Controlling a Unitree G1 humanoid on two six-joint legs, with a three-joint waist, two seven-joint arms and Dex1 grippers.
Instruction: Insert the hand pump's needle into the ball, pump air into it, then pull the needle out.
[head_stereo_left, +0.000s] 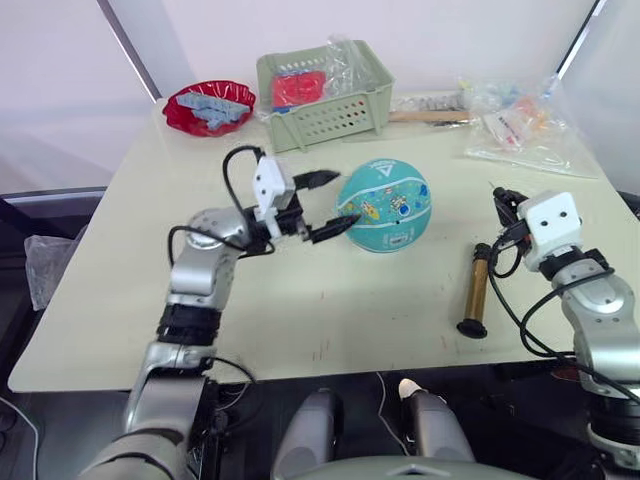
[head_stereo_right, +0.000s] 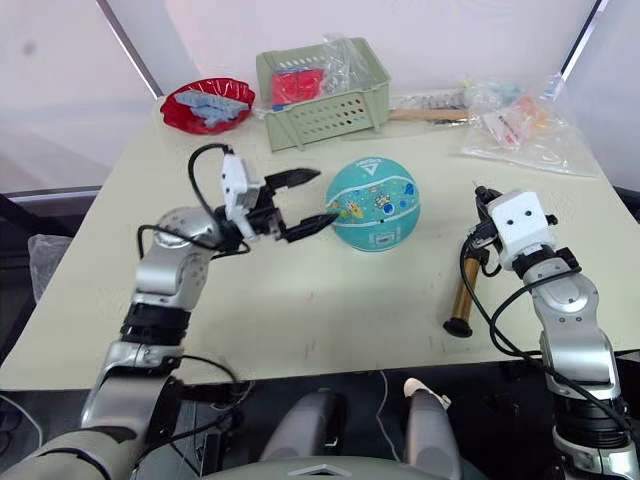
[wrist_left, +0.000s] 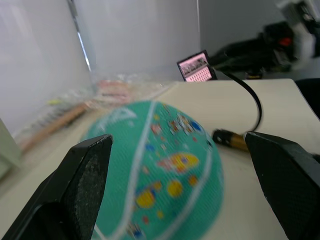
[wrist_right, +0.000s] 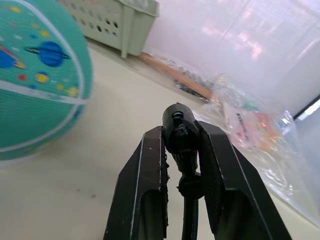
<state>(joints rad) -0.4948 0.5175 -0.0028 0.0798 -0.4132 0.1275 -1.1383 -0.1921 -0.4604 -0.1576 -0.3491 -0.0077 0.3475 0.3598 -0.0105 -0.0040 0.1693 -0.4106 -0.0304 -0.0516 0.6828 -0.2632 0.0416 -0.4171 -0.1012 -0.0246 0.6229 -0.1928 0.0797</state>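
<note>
On a pale worktop (head_stereo_left: 300, 310), the left tool (head_stereo_left: 322, 207) hangs with its fingers spread wide just beside the teal ball (head_stereo_left: 384, 205), one tip touching or nearly touching its side. The right tool (wrist_right: 182, 150) is clenched on the black fitting (wrist_right: 179, 131) tipping the hose (head_stereo_left: 512, 300). The brass hand pump (head_stereo_left: 476, 288) lies flat between ball and right arm.

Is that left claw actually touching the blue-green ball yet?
Cannot tell. In the left eye view the open left gripper has its lower fingertip right at the ball; no clear gap or contact.
</note>
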